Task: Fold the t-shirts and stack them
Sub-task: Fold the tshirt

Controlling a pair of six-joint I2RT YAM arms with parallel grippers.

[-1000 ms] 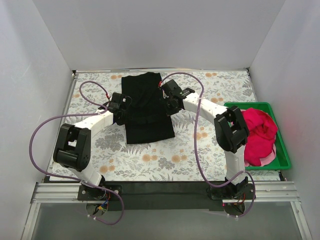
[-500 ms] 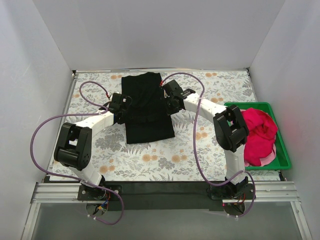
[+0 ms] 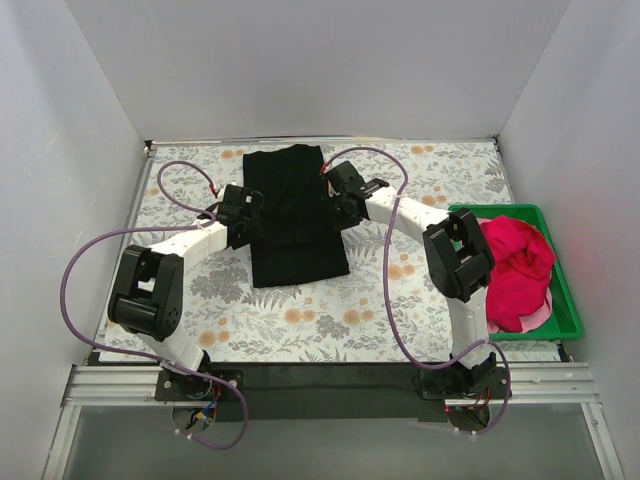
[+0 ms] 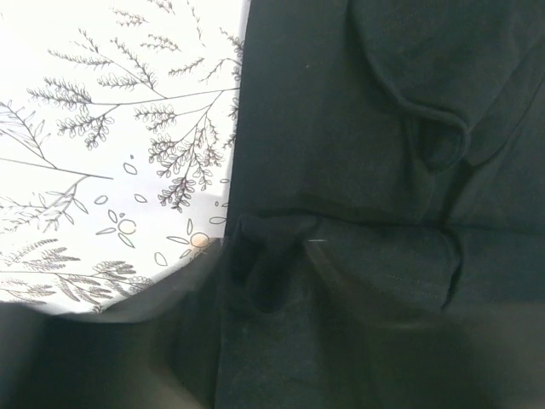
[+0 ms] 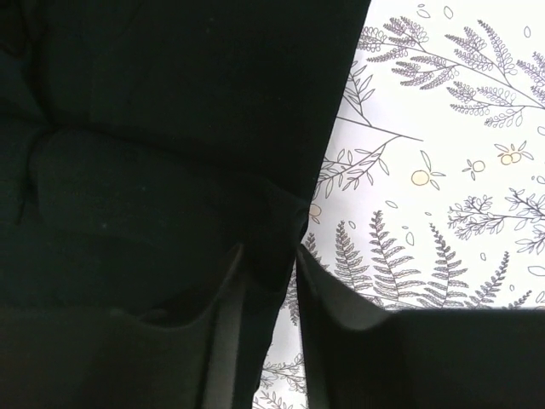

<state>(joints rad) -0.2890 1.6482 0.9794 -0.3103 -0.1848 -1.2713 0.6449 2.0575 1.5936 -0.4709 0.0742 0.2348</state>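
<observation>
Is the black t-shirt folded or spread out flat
Folded. The black t-shirt lies as a narrow strip with no sleeves sticking out, and the left wrist view shows overlapping layers.

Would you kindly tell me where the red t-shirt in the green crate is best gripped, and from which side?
Take the red t-shirt by a raised fold atop its heap, coming straight down. It lies crumpled in the green crate, whose walls would likely block a sideways approach, while the bunched cloth seems to rise above the rim and offers ridges to pinch.
</observation>
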